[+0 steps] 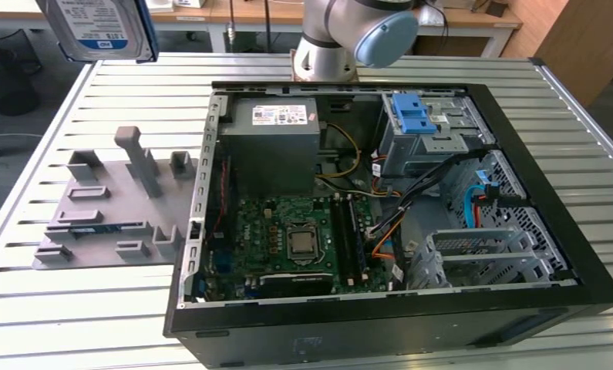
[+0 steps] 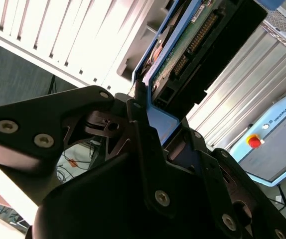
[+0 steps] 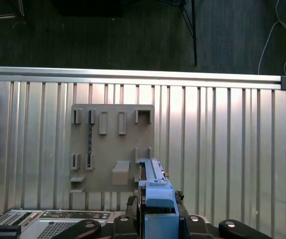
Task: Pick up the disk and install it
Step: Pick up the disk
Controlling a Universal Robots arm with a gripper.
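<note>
The gripper (image 2: 150, 112) clamps the disk (image 1: 99, 29), its white-and-blue label showing.

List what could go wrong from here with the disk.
1. The gripper clamps the disk by one end of its blue frame, high above the table; it may slip or tilt.
2. Cables lie across the open computer case beside the drive cage and might snag the disk on entry.
</note>
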